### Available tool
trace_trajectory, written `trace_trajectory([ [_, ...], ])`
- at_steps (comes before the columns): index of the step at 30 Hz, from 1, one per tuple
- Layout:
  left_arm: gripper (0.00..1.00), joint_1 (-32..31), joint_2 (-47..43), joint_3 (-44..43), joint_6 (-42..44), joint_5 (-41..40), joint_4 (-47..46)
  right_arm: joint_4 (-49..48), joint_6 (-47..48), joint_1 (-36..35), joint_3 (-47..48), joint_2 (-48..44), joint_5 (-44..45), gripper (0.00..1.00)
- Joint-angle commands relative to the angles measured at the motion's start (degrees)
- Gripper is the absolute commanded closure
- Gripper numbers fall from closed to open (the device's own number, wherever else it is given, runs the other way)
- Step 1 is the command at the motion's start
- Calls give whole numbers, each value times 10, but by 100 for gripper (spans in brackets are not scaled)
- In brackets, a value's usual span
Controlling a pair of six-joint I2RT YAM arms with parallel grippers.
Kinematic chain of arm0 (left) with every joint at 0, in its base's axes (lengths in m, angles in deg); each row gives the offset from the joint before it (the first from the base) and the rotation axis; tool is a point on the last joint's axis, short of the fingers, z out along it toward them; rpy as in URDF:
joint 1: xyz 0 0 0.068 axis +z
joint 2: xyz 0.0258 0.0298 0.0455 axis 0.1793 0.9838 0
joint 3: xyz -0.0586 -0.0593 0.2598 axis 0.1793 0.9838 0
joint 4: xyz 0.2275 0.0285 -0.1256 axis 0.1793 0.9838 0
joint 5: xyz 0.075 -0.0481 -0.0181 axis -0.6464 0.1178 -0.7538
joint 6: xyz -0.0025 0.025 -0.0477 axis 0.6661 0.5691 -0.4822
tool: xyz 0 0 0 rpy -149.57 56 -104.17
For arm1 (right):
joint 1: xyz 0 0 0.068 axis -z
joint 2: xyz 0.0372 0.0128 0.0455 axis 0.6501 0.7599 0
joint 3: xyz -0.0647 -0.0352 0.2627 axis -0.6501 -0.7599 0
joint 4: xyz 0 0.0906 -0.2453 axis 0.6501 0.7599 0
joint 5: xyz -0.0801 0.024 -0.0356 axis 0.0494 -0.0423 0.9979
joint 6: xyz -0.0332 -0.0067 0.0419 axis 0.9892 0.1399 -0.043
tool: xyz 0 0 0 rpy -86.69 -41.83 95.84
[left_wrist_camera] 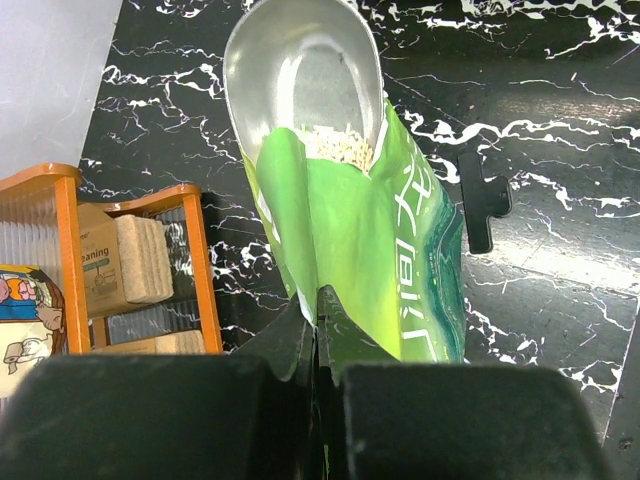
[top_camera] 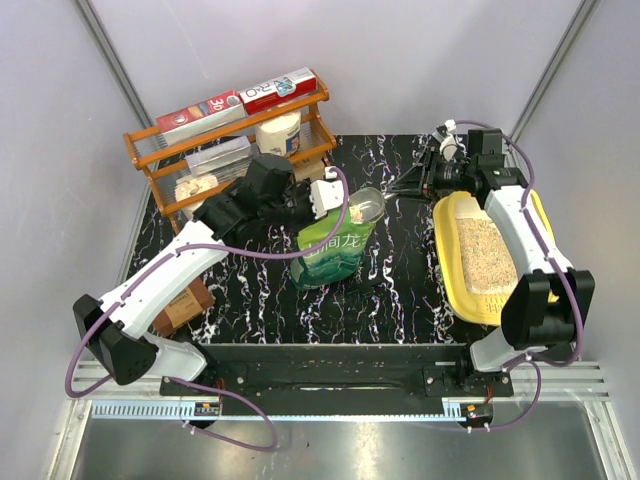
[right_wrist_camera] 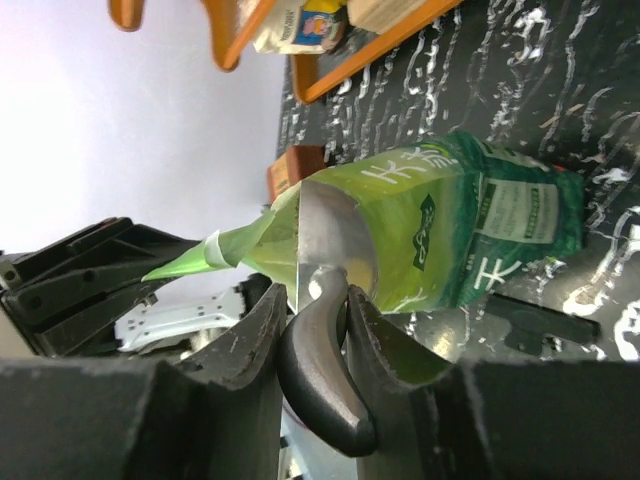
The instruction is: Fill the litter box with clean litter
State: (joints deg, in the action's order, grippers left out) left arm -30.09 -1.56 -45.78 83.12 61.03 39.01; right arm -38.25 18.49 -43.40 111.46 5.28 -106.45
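We've got the left gripper [left_wrist_camera: 318, 340] pinching the rim of the green pouch [left_wrist_camera: 370, 240]. The right gripper [right_wrist_camera: 318, 312] clamps the handle of the scoop [right_wrist_camera: 330, 245], litter [left_wrist_camera: 340, 148] in its bowl.

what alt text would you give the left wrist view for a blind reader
The left gripper pinches the near edge of a green plastic pouch with white characters; its open far end shows a silvery surface and fine pale beige granules. Below is a black white-veined marble table, an orange rack of boxes at left, a black clip at right.
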Motion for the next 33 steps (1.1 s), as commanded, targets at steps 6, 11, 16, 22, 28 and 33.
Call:
trace_trajectory([
  [6,100,-1,-34,-21,2,13,-34,18,38,-4,-14,-62,43,100],
  [11,100,-1,-33,-26,5,14,-24,-65,-30,0,-40,-58,-44,100],
  [16,100,-1,-37,-27,10,7,-19,-30,-4,25,-19,-53,-75,100],
  [22,100,-2,-37,-25,13,4,-18,-196,-165,58,-92,-33,-175,100],
  [28,100,-2,-32,-32,15,1,-16,-277,-219,58,-148,-11,-166,100],
  [33,100,-2,-35,-31,15,-4,-16,-187,-126,58,-114,-24,-154,100],
])
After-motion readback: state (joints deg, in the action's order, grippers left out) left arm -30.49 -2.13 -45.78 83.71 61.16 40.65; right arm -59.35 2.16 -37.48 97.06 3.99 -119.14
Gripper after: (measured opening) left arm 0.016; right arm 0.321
